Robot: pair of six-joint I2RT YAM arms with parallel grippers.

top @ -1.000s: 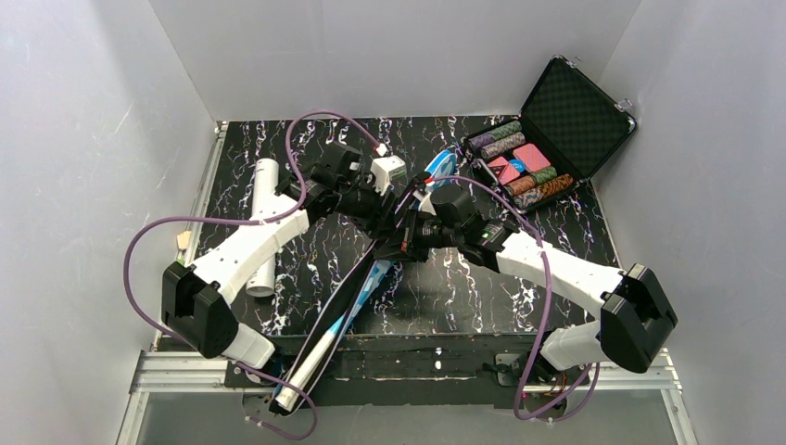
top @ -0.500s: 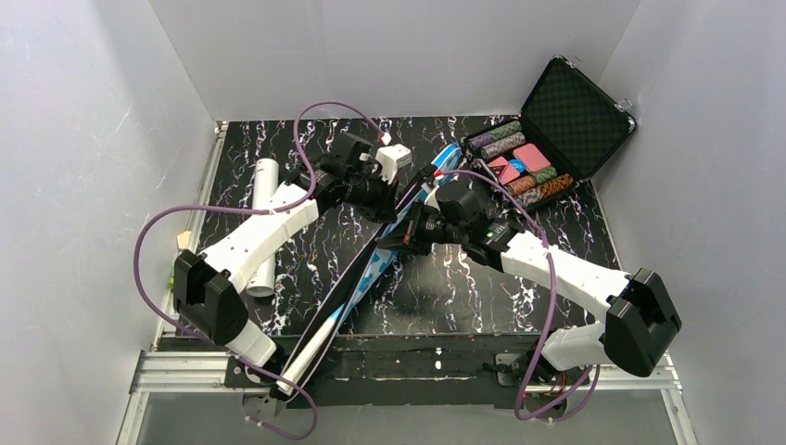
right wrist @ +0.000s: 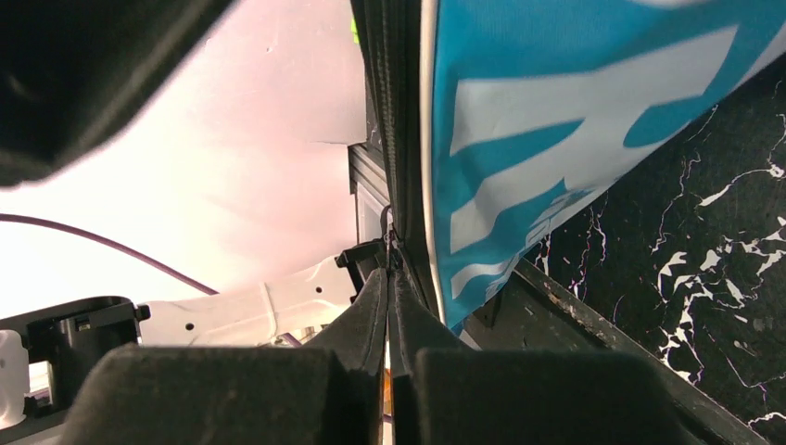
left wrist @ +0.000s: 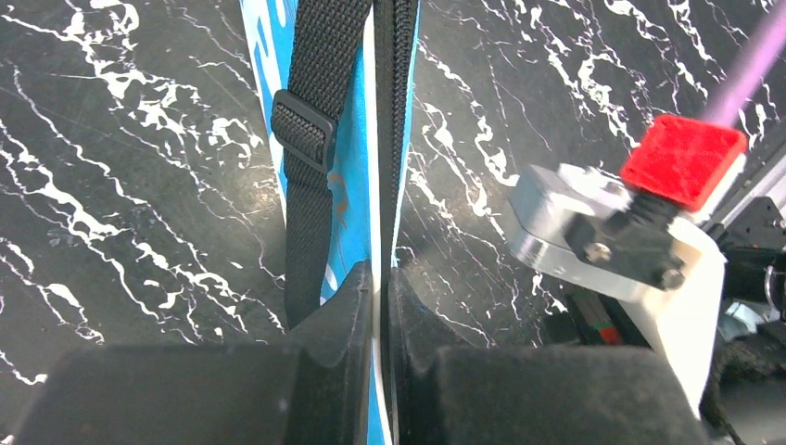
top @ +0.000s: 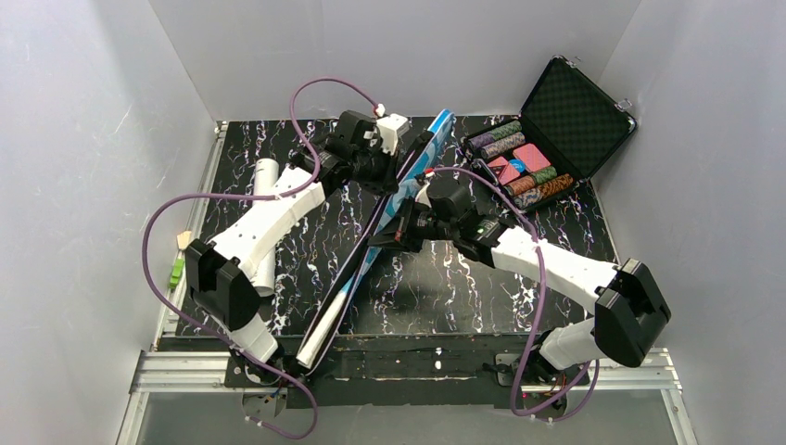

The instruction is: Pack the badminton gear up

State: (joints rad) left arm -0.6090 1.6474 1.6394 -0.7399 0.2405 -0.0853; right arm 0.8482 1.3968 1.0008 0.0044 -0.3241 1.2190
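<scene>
Two claws clamp the blue bag [top: 431,137], stood on edge diagonally across the table [top: 445,287]: the left claw [left wrist: 382,278] pinches its seam, likely as an anchor, while the right claw [right wrist: 389,278] nips the zip [right wrist: 394,111], apparently to draw it.

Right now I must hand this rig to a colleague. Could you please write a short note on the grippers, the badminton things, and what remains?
Left gripper: shut on the blue fabric racket-shaped bag, near its far end.
Right gripper: shut on the bag's black zip edge, nearer the middle.
The bag stands on edge, diagonally across the table.
Long white tube: lies at the table's left, outside the bag.
Rackets and shuttlecocks: not clearly visible.
Left to do: close the zip if it is open; pack the tube.
</scene>
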